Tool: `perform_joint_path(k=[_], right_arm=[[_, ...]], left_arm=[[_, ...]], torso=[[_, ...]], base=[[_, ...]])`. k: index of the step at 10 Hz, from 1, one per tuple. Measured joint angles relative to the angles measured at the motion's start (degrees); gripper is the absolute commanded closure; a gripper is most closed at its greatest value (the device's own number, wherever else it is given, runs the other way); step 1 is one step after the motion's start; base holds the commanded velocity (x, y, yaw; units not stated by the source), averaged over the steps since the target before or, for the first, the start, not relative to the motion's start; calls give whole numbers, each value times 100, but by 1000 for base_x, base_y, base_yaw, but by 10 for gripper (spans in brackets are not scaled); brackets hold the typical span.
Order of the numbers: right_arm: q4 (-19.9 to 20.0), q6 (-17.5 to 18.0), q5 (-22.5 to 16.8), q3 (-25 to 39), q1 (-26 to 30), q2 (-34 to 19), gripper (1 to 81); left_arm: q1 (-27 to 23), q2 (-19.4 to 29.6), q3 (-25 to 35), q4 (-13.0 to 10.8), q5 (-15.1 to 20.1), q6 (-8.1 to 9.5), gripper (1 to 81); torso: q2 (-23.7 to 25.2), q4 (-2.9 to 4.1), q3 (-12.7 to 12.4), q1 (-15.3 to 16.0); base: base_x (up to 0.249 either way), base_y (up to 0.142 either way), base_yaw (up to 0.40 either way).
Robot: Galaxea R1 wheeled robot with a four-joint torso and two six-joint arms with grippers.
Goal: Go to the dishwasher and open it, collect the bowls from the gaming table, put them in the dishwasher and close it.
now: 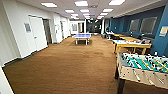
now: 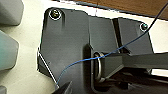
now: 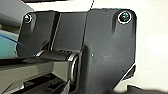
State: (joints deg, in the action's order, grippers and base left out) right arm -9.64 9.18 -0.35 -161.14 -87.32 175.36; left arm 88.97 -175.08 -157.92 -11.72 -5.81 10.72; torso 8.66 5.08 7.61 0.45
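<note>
The head view looks down a long room with brown carpet (image 1: 65,65). On the right, nearest, stands a football table (image 1: 143,66) with a green field and rods. Just beyond it along the blue wall (image 1: 160,35) is the gaming table (image 1: 131,44), yellow-rimmed with a white top; small coloured shapes on it may be the bowls, too blurred to tell. A blue ping-pong table (image 1: 81,36) stands farther off. Whether either arm's jaws are open or closed cannot be told, so nothing can be placed relative to them.
</note>
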Motion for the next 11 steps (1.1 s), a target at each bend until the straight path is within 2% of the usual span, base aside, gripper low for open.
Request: perform_joint_path(k=[3,6,11], right_arm=[[-9,-1,0,0,0,2,10],[-50,-1,-39,0,-145,16,10],[-55,-1,6,0,-44,17,10]], left_arm=[[-2,-4,0,0,0,0,10],[141,-15,0,0,41,0,10],[0,2,0,0,-2,0,10]], torso=[[0,0,0,-2],[11,0,-7,-22],[5,0,-5,-18]], base=[[27,0,0],[140,0,0],[150,0,0]])
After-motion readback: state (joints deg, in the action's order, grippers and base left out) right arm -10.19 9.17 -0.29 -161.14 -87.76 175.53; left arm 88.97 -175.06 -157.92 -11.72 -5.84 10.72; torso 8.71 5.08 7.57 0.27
